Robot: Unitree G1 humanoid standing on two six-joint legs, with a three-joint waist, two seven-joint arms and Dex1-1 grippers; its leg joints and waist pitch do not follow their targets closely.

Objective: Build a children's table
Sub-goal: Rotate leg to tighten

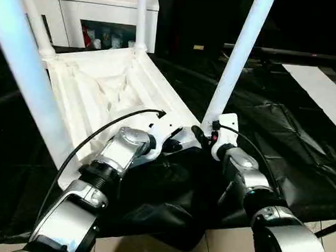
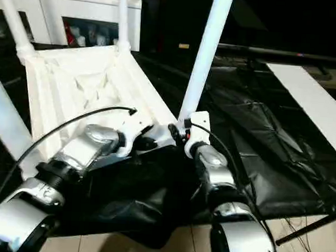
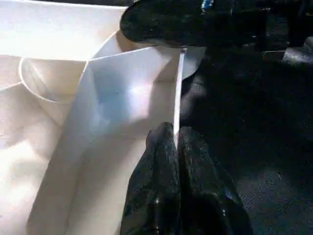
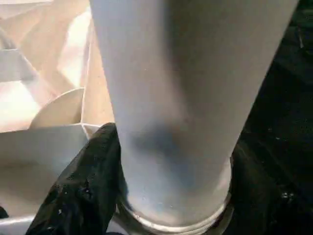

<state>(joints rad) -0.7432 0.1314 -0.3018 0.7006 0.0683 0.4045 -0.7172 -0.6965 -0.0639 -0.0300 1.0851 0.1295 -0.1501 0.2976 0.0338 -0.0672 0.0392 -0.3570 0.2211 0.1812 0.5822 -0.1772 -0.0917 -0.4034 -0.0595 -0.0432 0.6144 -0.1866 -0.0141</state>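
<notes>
a: where's the table top [image 1: 110, 88] right now?

b: upside down on the black sheet [image 1: 281, 138], ribbed underside facing up. all four legs are standing in the corner sockets. two far ones, the far left leg [image 1: 34, 21] and the far right leg [image 1: 141, 18], and a big one close to the camera on the left, the near left leg [image 1: 22, 77].

a: and the fourth?

b: the near right leg [image 1: 238, 56], rising from the corner closest to the robot's right arm. the right gripper [image 4: 166, 196] is around the base of it, one black finger [image 4: 83, 186] on one side of the tube, the other on the far side, just above the socket ring. so it's clasping that leg low down.

a: what about the left gripper [image 3: 176, 142]?

b: closed, the two fingers pressed together. there's the thin edge wall of the top running right up to where the tips meet, so it looks pinched on that rim, near the same corner. the two grippers are close to each other there.

a: anything else around?

b: a flat white board [image 1: 324, 95] lying off to the right on the black sheet, well apart from the table. a white cabinet [image 1: 89, 7] behind, with some things on its shelf i can't make out. pale floor tiles [image 1: 229, 244] at the near edge, by the robot's silver forearms.
</notes>
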